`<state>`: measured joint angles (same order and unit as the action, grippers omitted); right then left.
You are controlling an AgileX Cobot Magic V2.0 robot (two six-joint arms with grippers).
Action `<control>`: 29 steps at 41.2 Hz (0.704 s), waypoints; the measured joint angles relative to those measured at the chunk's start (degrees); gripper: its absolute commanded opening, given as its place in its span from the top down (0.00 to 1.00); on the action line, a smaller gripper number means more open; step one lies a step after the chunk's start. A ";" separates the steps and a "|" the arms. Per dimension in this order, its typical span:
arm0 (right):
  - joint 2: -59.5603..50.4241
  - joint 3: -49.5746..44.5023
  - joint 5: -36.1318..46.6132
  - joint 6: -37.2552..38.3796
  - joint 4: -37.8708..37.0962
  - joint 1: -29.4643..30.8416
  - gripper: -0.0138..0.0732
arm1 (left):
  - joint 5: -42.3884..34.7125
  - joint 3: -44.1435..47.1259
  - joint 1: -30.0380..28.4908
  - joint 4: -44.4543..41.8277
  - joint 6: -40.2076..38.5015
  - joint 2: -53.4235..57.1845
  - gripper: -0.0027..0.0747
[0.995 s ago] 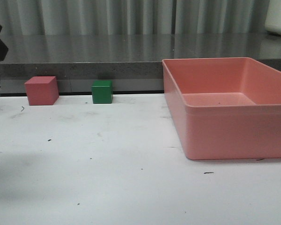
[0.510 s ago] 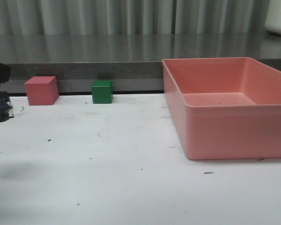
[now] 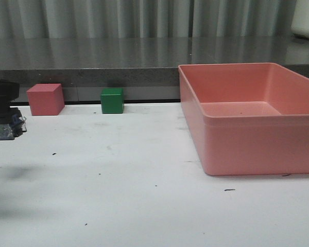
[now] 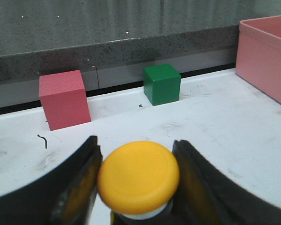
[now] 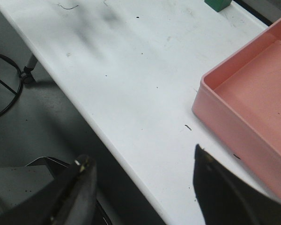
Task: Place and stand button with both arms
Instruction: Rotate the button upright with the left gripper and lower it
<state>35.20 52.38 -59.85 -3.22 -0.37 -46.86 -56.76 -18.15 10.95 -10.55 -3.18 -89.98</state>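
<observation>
Left gripper (image 4: 136, 187) fingers (image 4: 79, 183) clamp the button (image 4: 138, 176), yellow cap showing, near worktop (image 3: 144, 195) left edge. Right gripper (image 5: 143, 187) fingers spread wide, empty, over the front edge.

Left gripper (image 4: 138, 187): broad, curved black fingers (image 4: 79, 183) (matte finish). Right gripper (image 5: 143, 187): matching black fingers (image 5: 82, 183), glossy highlights.

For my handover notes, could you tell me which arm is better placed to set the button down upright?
Left, probably: the left gripper already clasps the button. The right gripper is open, holding nothing.
</observation>
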 measured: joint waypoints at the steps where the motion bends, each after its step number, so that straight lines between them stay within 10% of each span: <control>1: 0.00 0.00 0.00 0.00 0.00 0.00 0.30 | -0.87 0.00 0.00 0.00 0.16 -0.58 0.67; 29: 0.00 0.00 0.00 0.00 0.37 0.00 0.30 | -7.81 -0.97 0.00 5.40 1.87 -14.29 0.67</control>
<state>35.20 52.38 -59.85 -3.22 0.00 -46.86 -64.57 -19.12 10.95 -5.15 -1.31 -104.27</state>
